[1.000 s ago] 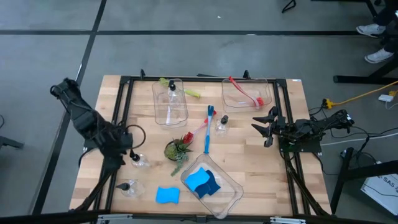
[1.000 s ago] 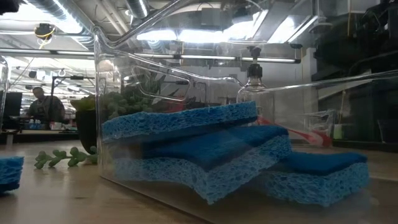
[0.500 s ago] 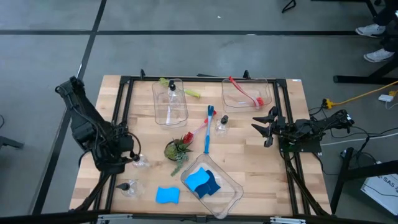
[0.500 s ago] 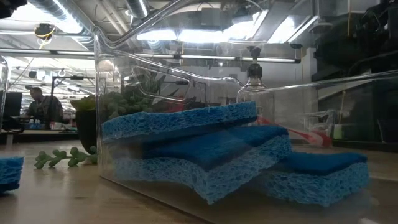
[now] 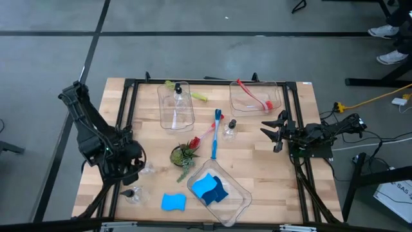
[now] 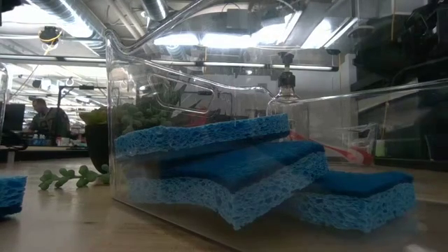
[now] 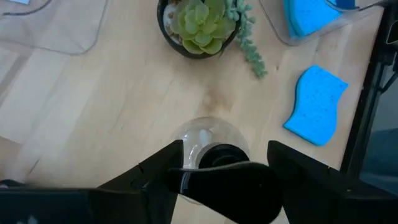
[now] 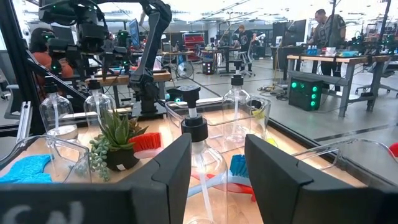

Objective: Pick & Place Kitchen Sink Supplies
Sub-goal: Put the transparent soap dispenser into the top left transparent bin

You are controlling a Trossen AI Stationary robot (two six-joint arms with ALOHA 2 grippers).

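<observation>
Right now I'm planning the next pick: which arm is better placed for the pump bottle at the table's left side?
Left. The left gripper hangs directly over that pump bottle, fingers open around it; the right gripper waits across the table.

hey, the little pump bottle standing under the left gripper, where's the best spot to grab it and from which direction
Probably from straight above, closing on the neck just under the black pump top. The pump bottle stands upright on the table, and the left gripper sits directly over it, jaws open on either side of the cap. The round clear body looks wider and more slippery than the narrow neck.
</observation>
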